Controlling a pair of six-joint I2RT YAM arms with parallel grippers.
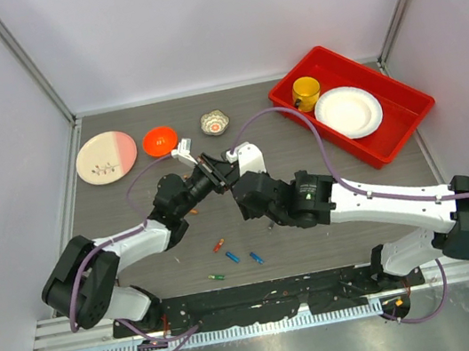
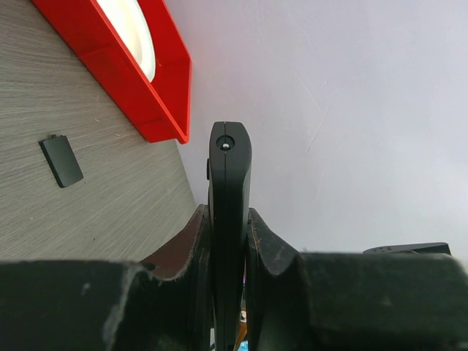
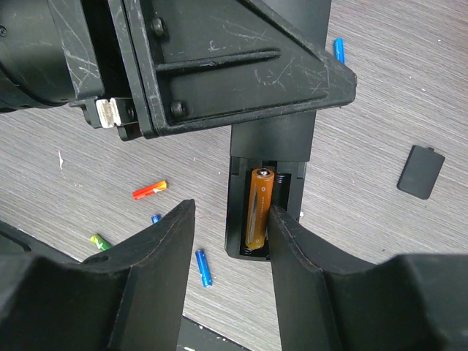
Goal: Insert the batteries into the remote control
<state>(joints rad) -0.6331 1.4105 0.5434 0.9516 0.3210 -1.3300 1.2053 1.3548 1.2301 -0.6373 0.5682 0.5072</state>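
Remote control [image 3: 270, 142], pinched edge-on between the pressed-together jaws of the left gripper [image 2: 229, 219], hangs above the middle of the tabletop [image 3: 365, 241], its recess facing the right gripper [image 3: 230, 227]. One orange battery [image 3: 259, 208] lies in the recess, along the remote's long axis. The right gripper, jaws spread and gripping nothing, straddles that end. Loose batteries [image 1: 232, 257] lie toward the near edge, probably the free right arm's next errand.

Grey table [image 1: 319, 251]: red tray [image 1: 399, 107], pink plate [image 1: 106, 157], orange bowl [image 1: 159, 139], foil cup [image 1: 216, 123], black cover [image 3: 421, 171], loose batteries [image 1: 232, 257].
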